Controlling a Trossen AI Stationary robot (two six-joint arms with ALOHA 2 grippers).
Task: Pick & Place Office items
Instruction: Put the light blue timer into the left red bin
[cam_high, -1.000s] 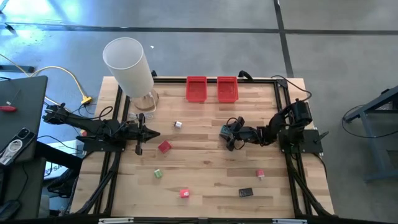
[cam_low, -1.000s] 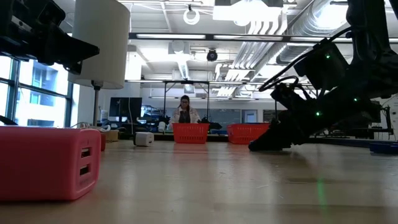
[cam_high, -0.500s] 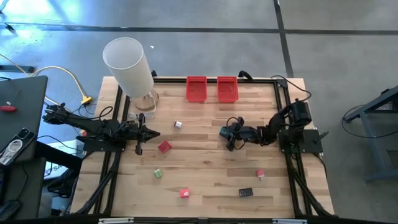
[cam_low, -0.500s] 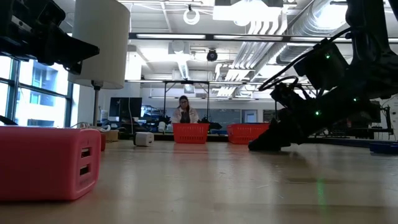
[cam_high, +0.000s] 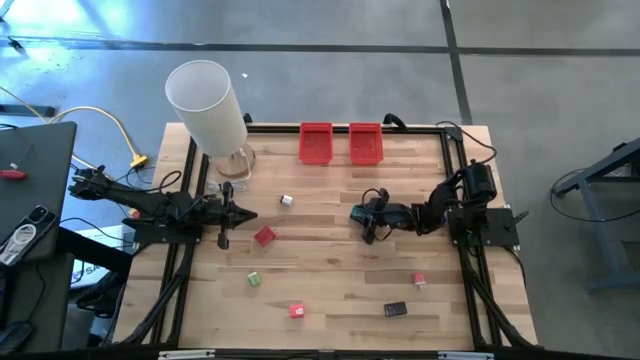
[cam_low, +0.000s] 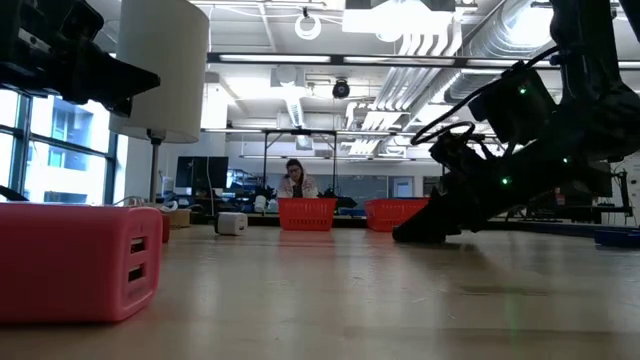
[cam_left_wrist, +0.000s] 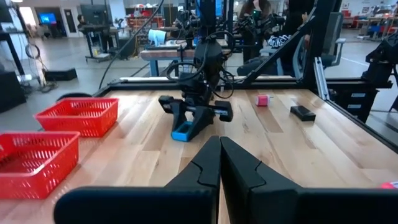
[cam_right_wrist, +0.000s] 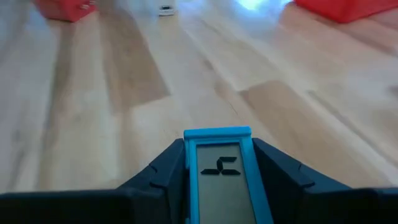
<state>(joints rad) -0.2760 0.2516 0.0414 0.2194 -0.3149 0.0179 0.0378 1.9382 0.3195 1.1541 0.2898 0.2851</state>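
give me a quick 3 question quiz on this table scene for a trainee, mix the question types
1. True or false: the right gripper is shut on a blue piece.
2. Which gripper is shut with nothing in it? A) left gripper B) right gripper
3. Fill in: the two red bins sit side by side at the table's ____ edge, seen from the low view.

Key
1. True: the blue piece sits between its fingers, low over the table.
2. A
3. far
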